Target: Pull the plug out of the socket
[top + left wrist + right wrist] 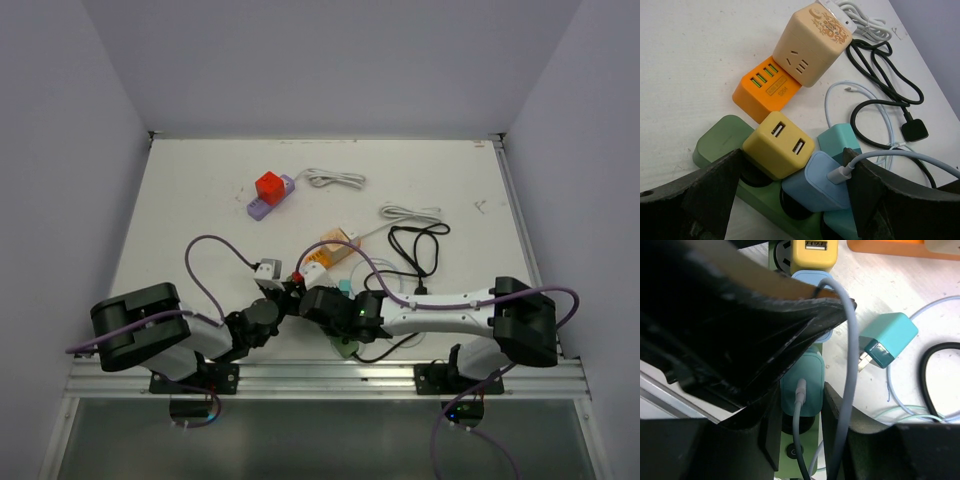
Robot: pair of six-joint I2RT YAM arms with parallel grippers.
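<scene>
A green power strip (pixel 720 140) lies at the near middle of the table and carries a yellow plug (pixel 777 145), a light blue plug (pixel 820 185) with a white cable, and a teal plug (pixel 802 382) in a row. My right gripper (pixel 801 400) is shut on the teal plug, one finger on each side, a grey cable leaving the plug's top. My left gripper (pixel 795 160) is closed on the yellow and blue plugs together, its fingers (pixel 710 195) standing wide on either side of them. In the top view both grippers (pixel 305 298) meet above the strip (pixel 350 347).
A loose teal adapter (pixel 887 337) lies right of the strip. Behind it sit an orange USB hub (pixel 765 90) and a beige cube socket (pixel 812 42). A black cable (pixel 890 85) and white cables (pixel 867 25) coil at the right. A red cube on a purple strip (pixel 270 193) lies farther back.
</scene>
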